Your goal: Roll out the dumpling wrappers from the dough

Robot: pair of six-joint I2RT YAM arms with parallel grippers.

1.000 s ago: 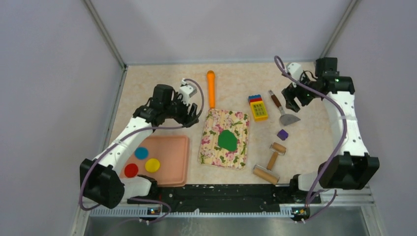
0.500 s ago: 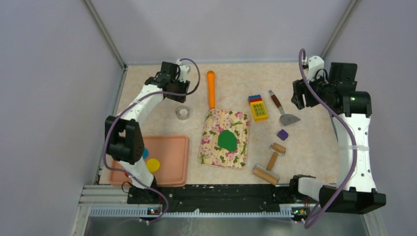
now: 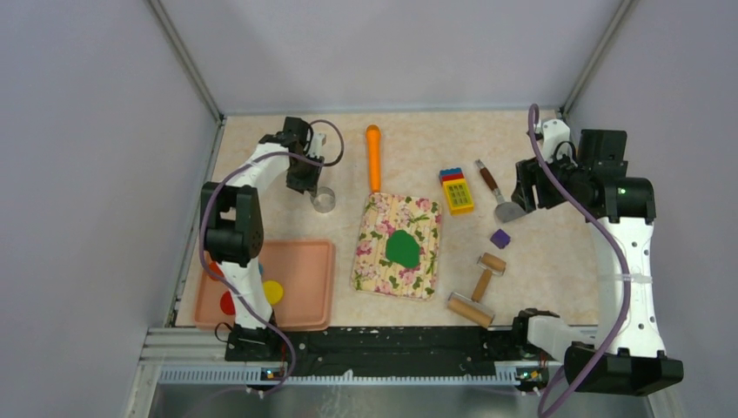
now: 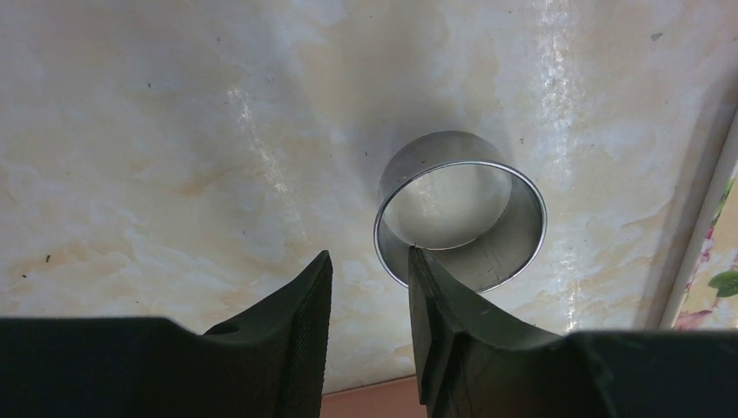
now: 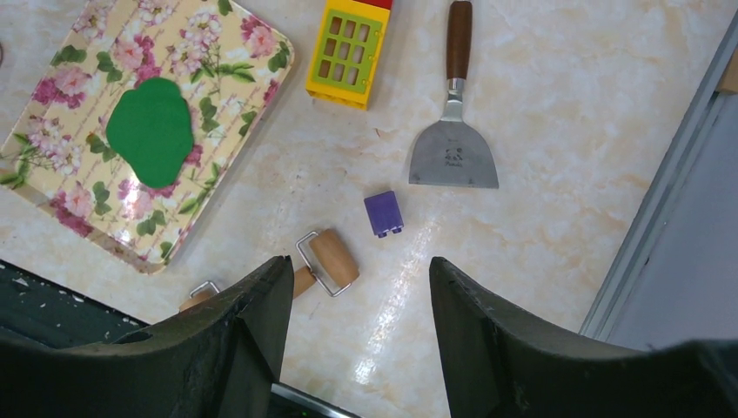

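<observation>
The left pincer [image 4: 370, 261] has swung to the metal ring cutter [image 4: 513, 252] left of the floral mat [image 3: 379, 226], its half-open jaws narrowing astride the wall, not yet clamped. The green dough [image 3: 402, 249] lies flattened mid-mat, so cutting looks next; the right pincer [image 5: 361, 266] hangs open, empty.

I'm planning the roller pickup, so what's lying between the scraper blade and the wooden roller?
A small purple block lies there, touching neither the scraper nor the roller. The right wrist view shows it clearly.
</observation>
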